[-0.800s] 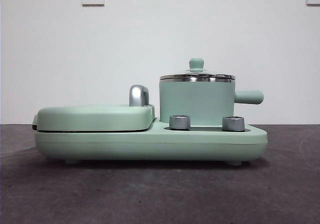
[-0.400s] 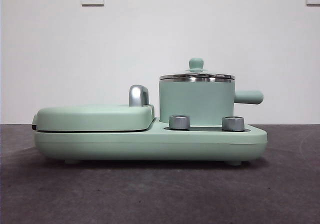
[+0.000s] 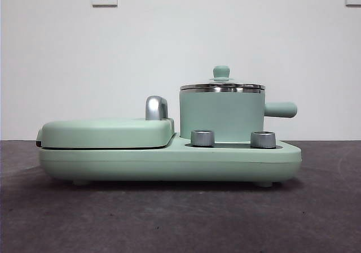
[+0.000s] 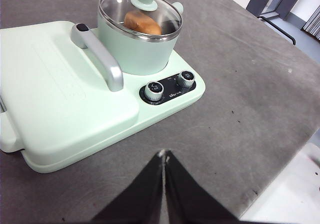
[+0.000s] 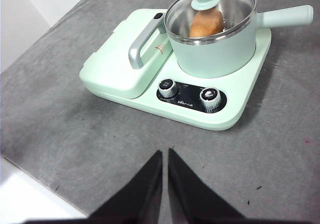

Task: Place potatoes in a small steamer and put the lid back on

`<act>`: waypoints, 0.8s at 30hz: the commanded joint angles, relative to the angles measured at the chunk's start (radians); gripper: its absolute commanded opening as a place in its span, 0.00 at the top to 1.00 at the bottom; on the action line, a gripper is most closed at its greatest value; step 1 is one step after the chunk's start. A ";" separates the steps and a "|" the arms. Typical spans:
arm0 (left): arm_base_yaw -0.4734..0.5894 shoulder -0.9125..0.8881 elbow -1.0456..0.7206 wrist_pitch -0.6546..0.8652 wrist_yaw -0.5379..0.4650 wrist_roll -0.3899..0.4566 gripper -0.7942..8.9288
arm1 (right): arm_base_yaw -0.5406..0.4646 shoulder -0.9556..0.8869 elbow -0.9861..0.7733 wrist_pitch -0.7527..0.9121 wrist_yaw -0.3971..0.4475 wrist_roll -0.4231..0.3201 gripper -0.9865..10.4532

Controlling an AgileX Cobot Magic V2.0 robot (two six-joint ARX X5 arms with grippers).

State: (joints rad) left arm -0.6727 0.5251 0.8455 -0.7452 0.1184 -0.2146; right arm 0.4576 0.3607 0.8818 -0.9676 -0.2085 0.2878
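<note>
The small mint-green steamer (image 3: 221,116) stands on the right half of the green cooker base (image 3: 169,161), side handle pointing right. The glass lid (image 3: 222,86) with its green knob sits on the steamer's rim. Through the glass, the tan-brown potato (image 4: 142,23) lies inside the steamer; it also shows in the right wrist view (image 5: 205,23). My left gripper (image 4: 164,156) is shut and empty, held back above the table in front of the cooker. My right gripper (image 5: 164,155) is shut and empty, likewise back from the cooker. Neither gripper shows in the front view.
The flat mint-green griddle cover (image 3: 107,132) with a silver handle (image 3: 156,108) fills the base's left half. Two silver knobs (image 3: 202,138) (image 3: 263,139) sit at the base's front. The grey table's edge (image 5: 30,181) lies near both grippers.
</note>
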 commanded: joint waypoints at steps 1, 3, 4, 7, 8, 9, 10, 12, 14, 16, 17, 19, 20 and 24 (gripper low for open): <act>-0.007 0.003 0.007 0.017 0.002 -0.004 0.91 | 0.005 0.003 0.008 0.010 0.000 -0.008 0.90; 0.003 -0.006 0.001 0.023 0.002 -0.004 0.91 | 0.005 0.003 0.008 0.010 -0.001 -0.008 0.90; 0.012 -0.015 -0.002 0.027 0.003 -0.004 0.91 | 0.005 0.003 0.008 0.010 -0.001 -0.008 0.90; 0.069 -0.047 -0.034 0.060 0.006 -0.004 0.91 | 0.005 0.003 0.008 0.010 0.000 -0.008 0.90; 0.100 -0.065 -0.059 0.087 0.006 -0.004 0.91 | 0.005 0.003 0.008 0.010 0.000 -0.008 0.90; 0.130 -0.082 -0.085 0.114 0.006 0.001 0.91 | 0.005 0.003 0.008 0.010 0.000 -0.008 0.90; 0.172 -0.105 -0.120 0.154 0.003 0.043 0.91 | 0.005 0.003 0.008 0.010 0.000 -0.008 0.90; 0.260 -0.158 -0.204 0.248 0.002 0.127 0.91 | 0.005 0.003 0.008 0.010 -0.001 -0.008 0.90; 0.351 -0.221 -0.309 0.338 0.002 0.187 0.91 | 0.005 0.003 0.008 0.010 0.000 -0.008 0.90; 0.430 -0.285 -0.413 0.408 0.002 0.217 0.91 | 0.005 0.003 0.008 0.010 0.000 -0.008 0.90; 0.470 -0.319 -0.466 0.439 0.002 0.218 0.91 | 0.005 0.003 0.008 0.010 0.000 -0.008 0.90; 0.537 -0.384 -0.556 0.481 0.002 0.218 0.91 | 0.005 0.003 0.008 0.010 0.000 -0.008 0.90; 0.570 -0.420 -0.598 0.488 0.002 0.217 0.91 | 0.005 0.003 0.008 0.010 -0.001 -0.008 0.90; 0.657 -0.527 -0.701 0.468 0.002 0.218 0.91 | 0.005 0.003 0.008 0.010 0.000 -0.008 0.90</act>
State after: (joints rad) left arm -0.0223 0.0093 0.1486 -0.2958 0.1200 -0.0139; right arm 0.4576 0.3607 0.8818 -0.9676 -0.2085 0.2878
